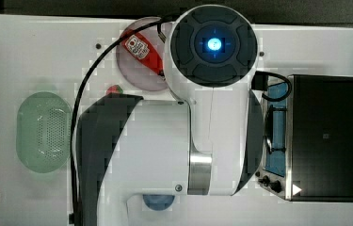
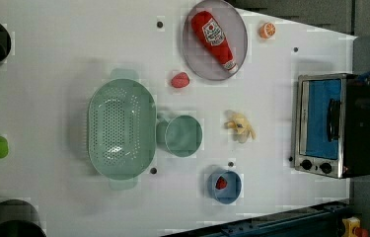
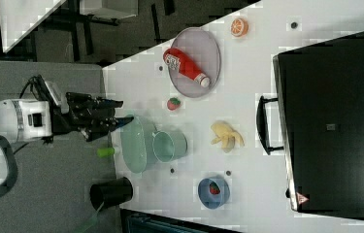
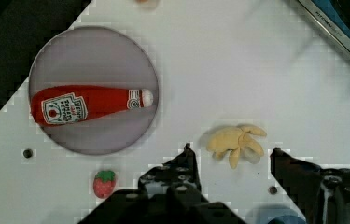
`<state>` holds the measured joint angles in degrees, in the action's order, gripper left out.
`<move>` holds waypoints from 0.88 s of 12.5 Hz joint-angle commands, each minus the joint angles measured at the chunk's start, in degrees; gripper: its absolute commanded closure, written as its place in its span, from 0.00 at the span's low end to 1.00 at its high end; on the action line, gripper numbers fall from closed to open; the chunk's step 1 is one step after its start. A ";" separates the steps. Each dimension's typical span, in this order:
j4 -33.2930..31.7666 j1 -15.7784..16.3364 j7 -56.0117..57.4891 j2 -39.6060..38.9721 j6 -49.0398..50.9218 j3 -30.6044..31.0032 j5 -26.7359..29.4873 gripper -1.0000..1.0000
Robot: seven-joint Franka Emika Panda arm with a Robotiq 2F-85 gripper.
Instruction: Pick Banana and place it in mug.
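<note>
Yellow banana (image 2: pixel 240 126), peeled, lying flat, orientation unclear

Pale yellow banana (image 2: pixel 240 126), teal-green mug (image 2: pixel 182 136), pale-green perforated basket (image 2: pixel 121 128), red ketchup bottle (image 2: pixel 213 35), blue bowl (image 2: pixel 225 187).

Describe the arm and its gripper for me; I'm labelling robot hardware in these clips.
The arm has glossy white rounded shells with dark grey joint sections and a silver metal ring. One round dark cap carries a glowing blue light. A black cable runs along it. The gripper is black, with two dark, blocky fingers.
</note>
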<state>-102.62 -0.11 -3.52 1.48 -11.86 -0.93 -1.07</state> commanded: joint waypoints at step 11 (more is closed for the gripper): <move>-29.08 1.82 10.64 12.09 -12.82 -3.14 -0.72 0.00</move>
<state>-127.68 2.83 1.19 16.35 -25.11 -4.16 -0.16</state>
